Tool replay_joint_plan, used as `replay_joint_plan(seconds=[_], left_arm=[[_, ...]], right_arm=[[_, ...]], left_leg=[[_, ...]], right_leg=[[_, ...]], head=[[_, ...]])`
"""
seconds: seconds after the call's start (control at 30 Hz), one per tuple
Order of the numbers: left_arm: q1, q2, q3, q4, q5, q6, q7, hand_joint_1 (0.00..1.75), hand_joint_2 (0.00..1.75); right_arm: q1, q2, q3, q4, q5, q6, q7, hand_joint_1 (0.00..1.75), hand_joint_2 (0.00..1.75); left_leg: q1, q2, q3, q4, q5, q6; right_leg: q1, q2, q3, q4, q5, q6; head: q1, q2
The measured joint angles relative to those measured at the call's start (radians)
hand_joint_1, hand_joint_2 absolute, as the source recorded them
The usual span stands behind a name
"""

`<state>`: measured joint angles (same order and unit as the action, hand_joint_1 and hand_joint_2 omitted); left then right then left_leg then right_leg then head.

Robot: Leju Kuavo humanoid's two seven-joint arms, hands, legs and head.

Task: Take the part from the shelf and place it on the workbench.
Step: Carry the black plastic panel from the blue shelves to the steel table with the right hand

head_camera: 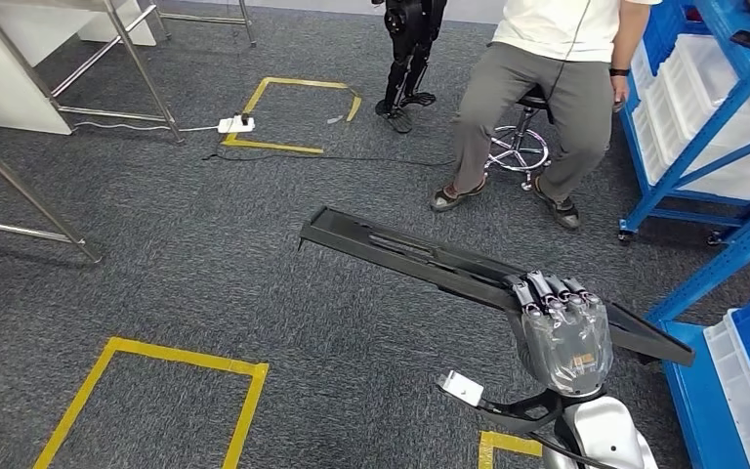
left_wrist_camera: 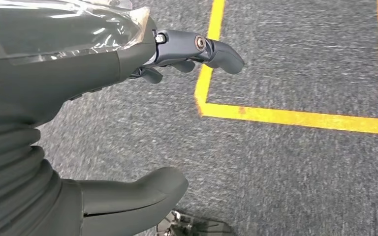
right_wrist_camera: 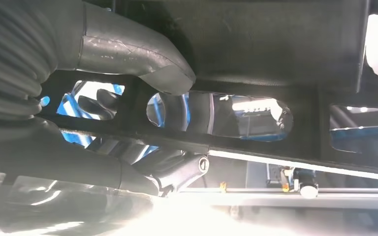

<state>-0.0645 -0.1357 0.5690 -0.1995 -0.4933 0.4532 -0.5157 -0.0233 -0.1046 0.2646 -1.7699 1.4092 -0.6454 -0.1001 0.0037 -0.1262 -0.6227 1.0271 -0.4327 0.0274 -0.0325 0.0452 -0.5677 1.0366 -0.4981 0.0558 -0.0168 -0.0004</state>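
Above the grey carpet floor [head_camera: 254, 293], the right hand [head_camera: 559, 327] grips the long black part [head_camera: 430, 259] near one end, fingers wrapped over its top edge, so the rest cantilevers out level, presumably for carrying to the workbench. The blue shelf [head_camera: 703, 127] stands just beside it. The left hand [left_wrist_camera: 103, 69] hangs empty, fingers open and nearly straight. No legible markings appear.

Grey carpet floor [head_camera: 205, 264], yellow tape squares [head_camera: 146, 391] on it, white power strip [head_camera: 235, 124] (cable trailing), stool [head_camera: 520, 147], blue shelf [head_camera: 703, 127] at right
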Motion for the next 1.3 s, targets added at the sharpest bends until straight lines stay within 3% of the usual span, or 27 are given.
replay_joint_plan(seconds=[0.07,0.13,0.2,0.23,0.3,0.33,0.4,0.43,0.5,0.53,0.6,0.63,0.67,0.73,0.8,0.83,0.87,0.93,1.0,1.07,1.1,1.17,1.23,1.3], left_arm=[[0.005,0.0,0.001,0.0,0.001,0.0,0.0,0.0,1.75],[0.01,0.001,0.002,0.0,0.002,0.0,-0.002,0.0,1.75],[0.01,0.001,0.002,0.0,0.003,0.0,-0.004,0.0,1.75],[0.008,0.001,0.002,0.0,0.003,0.0,-0.004,0.0,1.75],[0.007,0.0,0.002,0.0,0.002,0.0,-0.003,0.0,1.75],[0.008,0.0,0.002,0.0,0.002,0.0,-0.002,0.0,1.75],[0.008,0.0,0.002,0.0,0.001,0.0,0.0,0.0,1.75],[0.007,0.001,0.002,0.0,0.0,0.0,0.0,0.0,1.75],[0.002,0.002,0.002,0.0,0.0,0.0,0.0,0.0,1.75],[0.0,0.003,0.002,0.0,0.0,0.0,0.001,0.0,1.75],[-0.001,0.003,0.003,0.0,-0.001,0.0,0.002,0.0,1.75],[-0.001,0.003,0.003,0.0,-0.001,0.0,0.003,0.0,1.75],[-0.001,0.003,0.003,0.0,-0.001,0.001,0.004,0.0,1.75],[-0.005,0.003,0.003,0.0,-0.002,0.0,0.007,0.0,1.75],[-0.007,0.002,0.003,0.0,-0.004,-0.001,0.009,0.0,1.75],[-0.006,0.002,0.003,0.0,-0.005,-0.002,0.01,0.0,1.75],[-0.005,0.001,0.003,0.0,-0.005,-0.002,0.012,0.0,1.75],[-0.005,0.001,0.004,0.0,-0.005,-0.002,0.017,0.0,1.75],[-0.006,0.002,0.005,0.0,-0.003,-0.001,0.019,0.0,1.75],[-0.005,0.002,0.008,0.0,-0.002,0.0,0.02,0.0,1.75],[-0.002,0.002,0.01,0.0,-0.002,0.0,0.021,0.0,1.75],[0.0,0.002,0.012,0.0,-0.002,0.001,0.022,0.0,1.75],[-0.002,0.001,0.013,0.0,-0.004,0.001,0.022,0.0,1.75],[-0.004,0.0,0.013,0.0,-0.006,0.001,0.023,0.0,1.75]], right_arm=[[-0.003,-0.001,-0.001,-0.001,0.0,0.001,0.002,1.75,1.75],[-0.005,-0.001,-0.002,-0.002,0.0,0.001,0.005,1.75,1.75],[-0.002,-0.002,-0.004,-0.004,0.0,0.0,0.006,1.75,1.75],[0.0,-0.002,-0.005,-0.005,0.0,0.0,0.006,1.75,1.75],[0.002,-0.002,-0.005,-0.006,0.0,0.0,0.006,1.75,1.75],[0.001,-0.001,-0.005,-0.006,0.0,0.0,0.007,1.75,1.75],[-0.002,-0.001,-0.005,-0.006,0.0,0.0,0.008,1.75,1.75],[-0.004,0.0,-0.005,-0.007,0.0,0.0,0.008,1.75,1.75],[-0.007,0.002,-0.007,-0.008,0.001,0.001,0.009,1.75,1.75],[-0.008,0.004,-0.008,-0.009,0.002,0.003,0.009,1.75,1.75],[-0.013,0.008,-0.011,-0.009,0.003,0.01,0.009,1.75,1.75],[-0.017,0.009,-0.012,-0.009,0.004,0.013,0.009,1.75,1.75],[-0.021,0.01,-0.015,-0.009,0.003,0.016,0.009,1.75,1.75],[-0.027,0.011,-0.02,-0.008,0.003,0.019,0.01,1.75,1.75],[-0.028,0.012,-0.024,-0.006,0.002,0.02,0.01,1.75,1.75],[-0.029,0.012,-0.024,-0.005,0.002,0.02,0.01,1.75,1.75],[-0.031,0.012,-0.025,-0.004,0.002,0.021,0.01,1.75,1.75],[-0.04,0.011,-0.026,-0.001,-0.003,0.024,0.009,1.75,1.75],[-0.05,0.011,-0.027,0.004,-0.012,0.027,0.006,1.75,1.75],[-0.058,0.011,-0.028,0.009,-0.019,0.028,0.005,1.75,1.75],[-0.063,0.012,-0.029,0.011,-0.02,0.028,0.005,1.75,1.75],[-0.069,0.014,-0.029,0.013,-0.021,0.028,0.004,1.75,1.75],[-0.07,0.015,-0.029,0.013,-0.022,0.028,0.004,1.75,1.75],[-0.068,0.016,-0.029,0.015,-0.023,0.028,0.004,1.75,1.75]], left_leg=[[0.002,-0.011,-0.007,0.0,0.003,-0.011],[0.003,0.024,-0.016,0.018,-0.009,-0.019],[0.003,0.09,-0.058,0.107,-0.06,-0.025],[0.004,0.109,-0.092,0.175,-0.094,-0.027],[0.007,0.12,-0.146,0.28,-0.13,-0.029],[0.007,0.122,-0.147,0.282,-0.121,-0.028],[0.005,0.141,-0.085,0.171,-0.063,-0.019],[0.001,0.165,-0.045,0.103,-0.04,-0.013],[-0.01,0.202,0.0,0.019,-0.02,-0.002],[-0.015,0.205,0.002,0.011,-0.022,0.003],[-0.015,0.18,0.005,-0.002,-0.013,0.012],[-0.013,0.168,0.011,-0.013,-0.006,0.017],[-0.009,0.155,0.018,-0.024,0.001,0.022],[-0.005,0.127,0.023,-0.033,0.008,0.028],[-0.004,0.093,0.022,-0.031,0.009,0.029],[-0.003,0.076,0.022,-0.03,0.009,0.028],[-0.003,0.059,0.022,-0.027,0.008,0.027],[-0.001,0.029,0.021,-0.019,0.005,0.02],[-0.001,0.004,0.012,-0.008,0.001,0.008],[0.0,-0.016,0.001,-0.005,0.005,-0.004],[0.002,-0.019,-0.003,-0.005,0.006,-0.007],[0.002,0.026,-0.021,0.026,-0.013,-0.015],[0.001,0.095,-0.074,0.133,-0.072,-0.022],[0.004,0.117,-0.14,0.261,-0.123,-0.025]], right_leg=[[0.004,-0.012,0.001,0.0,0.004,-0.02],[0.003,-0.028,0.004,-0.003,0.008,-0.035],[0.007,-0.049,0.006,-0.006,0.008,-0.049],[0.01,-0.062,0.006,-0.006,0.006,-0.055],[0.017,-0.09,0.007,-0.006,0.003,-0.061],[0.019,-0.103,0.007,-0.006,0.002,-0.063],[0.022,-0.126,0.011,-0.006,-0.001,-0.064],[0.025,-0.136,0.013,-0.006,-0.003,-0.063],[0.029,-0.154,0.016,-0.007,-0.006,-0.056],[0.029,-0.165,0.018,-0.008,-0.007,-0.052],[0.03,-0.184,0.023,-0.012,-0.009,-0.041],[0.03,-0.173,0.023,-0.005,-0.015,-0.037],[0.03,-0.146,0.015,0.019,-0.027,-0.036],[0.025,-0.077,-0.033,0.125,-0.072,-0.042],[0.023,-0.052,-0.091,0.233,-0.107,-0.04],[0.022,-0.05,-0.101,0.242,-0.101,-0.033],[0.02,-0.048,-0.092,0.211,-0.079,-0.023],[0.012,-0.021,-0.037,0.079,-0.017,-0.006],[0.008,0.018,-0.001,-0.003,0.013,-0.008],[0.01,0.024,0.0,-0.008,0.015,-0.021],[0.008,0.014,0.0,-0.008,0.017,-0.027],[0.005,-0.009,0.001,-0.01,0.019,-0.041],[0.008,-0.037,0.002,-0.012,0.018,-0.054],[0.013,-0.067,0.002,-0.011,0.015,-0.058]], head=[[-0.003,0.0],[-0.006,0.0],[-0.01,0.0],[-0.012,0.0],[-0.012,0.0],[-0.012,0.0],[-0.012,0.0],[-0.012,0.0],[-0.011,0.0],[-0.011,0.0],[-0.011,0.0],[-0.01,0.0],[-0.009,0.0],[-0.004,0.0],[0.001,0.0],[0.001,0.0],[0.001,0.0],[0.001,0.0],[0.002,0.0],[-0.001,0.0],[-0.003,0.0],[-0.006,0.0],[-0.011,0.0],[-0.013,0.0]])
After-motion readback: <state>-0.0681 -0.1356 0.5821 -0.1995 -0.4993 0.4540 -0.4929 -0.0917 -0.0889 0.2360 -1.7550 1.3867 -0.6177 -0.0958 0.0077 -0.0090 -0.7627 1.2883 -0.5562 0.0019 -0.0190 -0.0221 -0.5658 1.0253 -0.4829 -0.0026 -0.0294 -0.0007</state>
